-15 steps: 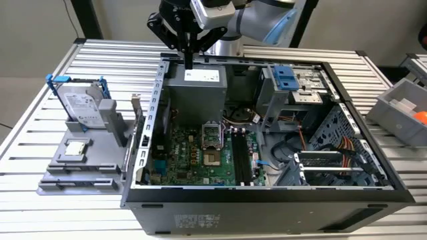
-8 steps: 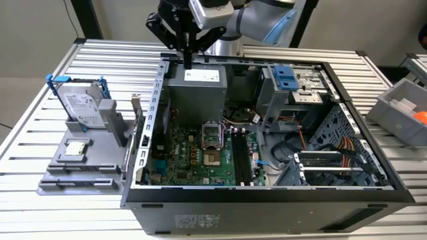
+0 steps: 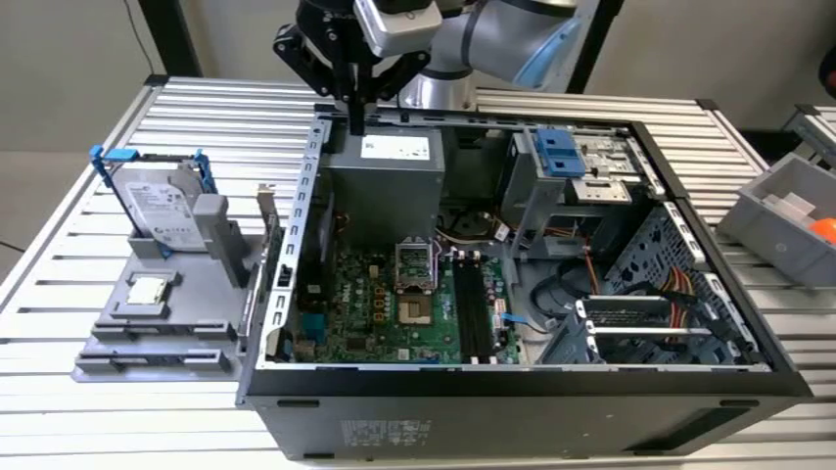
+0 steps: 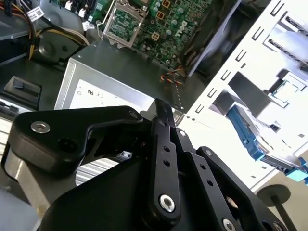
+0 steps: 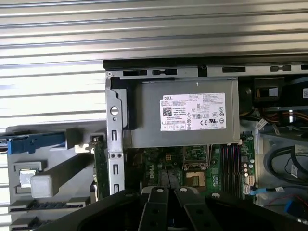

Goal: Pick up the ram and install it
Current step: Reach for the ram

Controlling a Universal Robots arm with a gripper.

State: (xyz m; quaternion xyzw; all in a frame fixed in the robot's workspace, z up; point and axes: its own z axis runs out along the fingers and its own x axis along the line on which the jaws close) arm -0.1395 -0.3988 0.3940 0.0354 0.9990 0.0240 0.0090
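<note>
Silver-grey arm [image 3: 490, 34], blue joint cap [image 3: 555, 57], black jaws.

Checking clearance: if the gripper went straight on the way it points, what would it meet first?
Likely the power supply, though the gripper hangs near the case rim and depth is unclear.

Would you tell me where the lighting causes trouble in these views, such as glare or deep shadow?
Second wrist view: the computer case's slotted wall is washed out nearly white, and the gripper in front reads as a dark mass. First wrist view: the slatted table carries bright glare streaks. Exterior view: light is even, with the motherboard in mild shade inside the case.
</note>
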